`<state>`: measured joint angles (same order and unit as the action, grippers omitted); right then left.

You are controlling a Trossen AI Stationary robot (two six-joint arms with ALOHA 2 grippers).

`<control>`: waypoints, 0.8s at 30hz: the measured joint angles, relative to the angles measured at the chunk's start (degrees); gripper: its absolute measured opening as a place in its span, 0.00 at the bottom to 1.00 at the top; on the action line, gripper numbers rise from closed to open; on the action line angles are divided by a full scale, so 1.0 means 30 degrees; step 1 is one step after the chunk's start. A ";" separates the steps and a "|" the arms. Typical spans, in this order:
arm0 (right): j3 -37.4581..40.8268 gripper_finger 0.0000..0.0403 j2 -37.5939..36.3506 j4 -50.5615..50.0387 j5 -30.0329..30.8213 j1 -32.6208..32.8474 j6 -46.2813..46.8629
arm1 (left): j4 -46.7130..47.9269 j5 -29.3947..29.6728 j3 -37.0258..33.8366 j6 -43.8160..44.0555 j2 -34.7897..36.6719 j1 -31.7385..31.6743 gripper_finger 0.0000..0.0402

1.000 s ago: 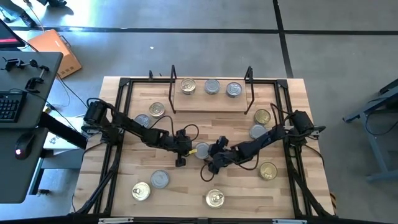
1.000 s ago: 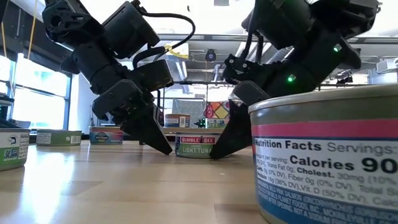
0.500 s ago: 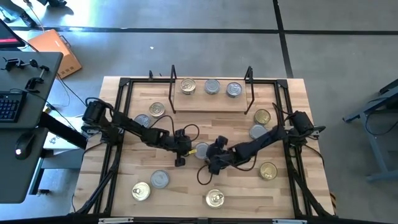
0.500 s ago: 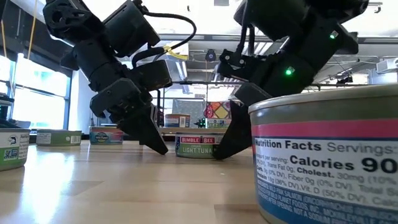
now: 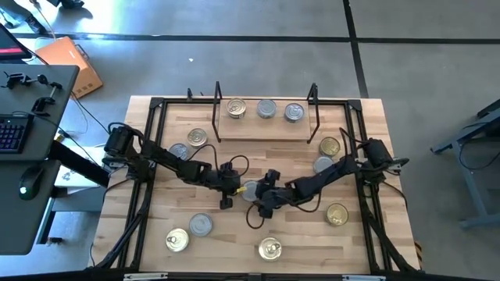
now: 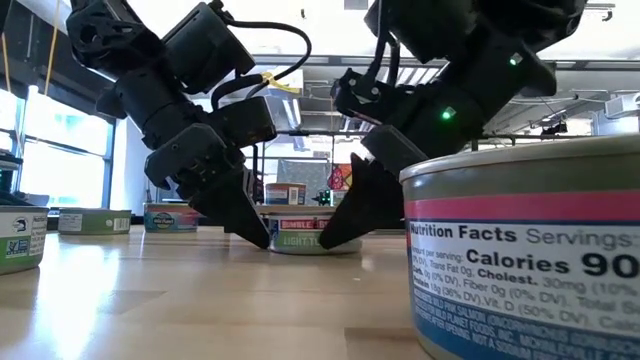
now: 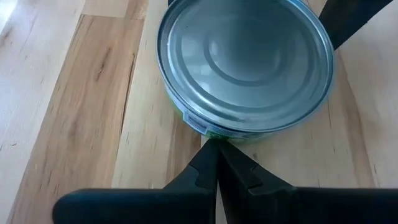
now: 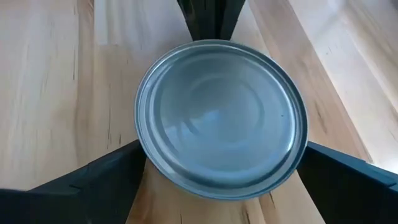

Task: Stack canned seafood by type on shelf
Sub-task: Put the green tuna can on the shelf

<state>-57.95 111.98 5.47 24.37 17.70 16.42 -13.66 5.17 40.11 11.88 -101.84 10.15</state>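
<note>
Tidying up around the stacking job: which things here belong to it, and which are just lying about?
Belongs to the job:
- tins on the table
- silver-lidded tin between the open right claw and the shut left claw
- shelf holding three tins

Lying about:
- keyboard
- cardboard box

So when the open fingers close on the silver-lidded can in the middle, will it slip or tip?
The can is short and wide, lying flat, so tipping seems unlikely. Its smooth metal wall could slip a little. The shut left gripper touching its far side probably stops it sliding away from the right gripper.
</note>
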 joint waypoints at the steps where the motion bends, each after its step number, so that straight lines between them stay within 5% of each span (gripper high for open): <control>1: 0.0002 0.97 0.0000 0.0106 -0.0100 -0.0083 -0.0081 | -0.0010 0.0003 -0.0003 0.0000 0.0000 0.0000 0.00; 12: 0.0527 0.88 0.0262 0.1510 -0.0139 -0.0177 0.1249 | 0.0277 0.0321 0.0004 -0.0003 0.0198 0.0029 0.00; 24: 0.1574 0.76 0.0137 0.1730 0.2091 0.1414 0.4223 | 0.5119 0.1317 0.0077 0.0456 0.2592 0.0298 0.00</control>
<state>-53.23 112.39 10.66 30.64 21.94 29.09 1.70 9.12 40.34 13.25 -94.07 11.05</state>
